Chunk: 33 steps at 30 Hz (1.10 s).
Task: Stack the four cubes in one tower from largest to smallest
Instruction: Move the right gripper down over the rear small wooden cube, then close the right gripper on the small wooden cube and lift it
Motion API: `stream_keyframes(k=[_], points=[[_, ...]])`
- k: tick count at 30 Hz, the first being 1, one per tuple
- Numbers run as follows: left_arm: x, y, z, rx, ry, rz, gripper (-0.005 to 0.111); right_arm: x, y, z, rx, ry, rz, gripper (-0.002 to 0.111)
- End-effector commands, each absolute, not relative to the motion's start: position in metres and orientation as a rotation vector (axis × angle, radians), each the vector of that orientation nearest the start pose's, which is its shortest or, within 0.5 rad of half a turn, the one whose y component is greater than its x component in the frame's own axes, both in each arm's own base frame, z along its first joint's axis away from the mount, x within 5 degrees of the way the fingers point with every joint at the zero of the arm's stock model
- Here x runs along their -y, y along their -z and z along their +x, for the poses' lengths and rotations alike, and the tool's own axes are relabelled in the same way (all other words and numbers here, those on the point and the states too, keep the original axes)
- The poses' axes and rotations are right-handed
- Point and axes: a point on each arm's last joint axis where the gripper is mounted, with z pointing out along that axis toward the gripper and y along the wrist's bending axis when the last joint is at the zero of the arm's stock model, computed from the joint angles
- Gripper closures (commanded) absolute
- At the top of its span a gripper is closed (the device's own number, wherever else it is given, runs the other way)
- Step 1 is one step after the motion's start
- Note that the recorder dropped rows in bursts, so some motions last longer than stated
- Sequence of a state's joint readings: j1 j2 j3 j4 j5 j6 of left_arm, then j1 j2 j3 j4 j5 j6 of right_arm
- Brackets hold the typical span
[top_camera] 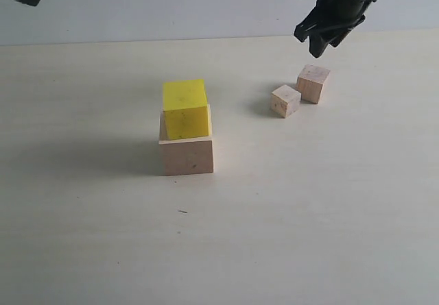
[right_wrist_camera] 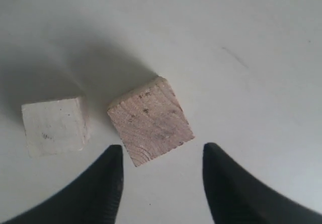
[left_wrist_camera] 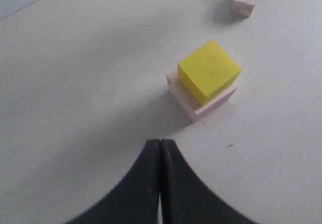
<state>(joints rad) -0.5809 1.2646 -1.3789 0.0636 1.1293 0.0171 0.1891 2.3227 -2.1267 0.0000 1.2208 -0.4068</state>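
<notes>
The part-built tower [top_camera: 186,135] stands left of centre in the exterior view. There a mid-sized bright yellow cube [top_camera: 184,108] rests slightly askew on the large pale wood cube [top_camera: 186,155], so two tiers are set and two are judged outstanding. Toward the upper right a paler small bare wood cube [top_camera: 285,101] lies just beside a browner, grainier small wood cube [top_camera: 313,83]. The browner one, seemingly the larger and so due next, sits beneath the spread, empty jaws of the right gripper [top_camera: 319,44]. The left gripper [left_wrist_camera: 160,143], clenched on nothing, hangs at the upper left corner, well apart from the cubes.
</notes>
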Motion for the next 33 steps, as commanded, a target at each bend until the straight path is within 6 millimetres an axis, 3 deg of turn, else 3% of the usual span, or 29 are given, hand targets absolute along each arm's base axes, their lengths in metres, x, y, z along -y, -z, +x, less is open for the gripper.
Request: stream_keyframes(k=[1,12,24,30,33], points=[[0.130,-0.386,0.209,-2.450,0.132,0.770,0.107,-0.091,-0.213,0.488,-2.720,0.065,-0.953,0.043],[0.128,-0.354,0.206,-2.545,0.092,0.814,0.107,-0.091,-0.170,0.493,-2.736,0.066,-1.179,0.041],[0.128,-0.353,0.206,-2.540,0.086,0.836,0.107,-0.094,-0.148,0.501,-2.677,0.064,-1.245,0.041],[0.128,-0.353,0.206,-2.538,0.085,0.841,0.107,-0.093,-0.136,0.501,-2.696,0.064,-1.258,0.058],[0.128,-0.353,0.206,-2.538,0.085,0.841,0.107,-0.093,-0.136,0.500,-2.703,0.061,-1.260,0.076]])
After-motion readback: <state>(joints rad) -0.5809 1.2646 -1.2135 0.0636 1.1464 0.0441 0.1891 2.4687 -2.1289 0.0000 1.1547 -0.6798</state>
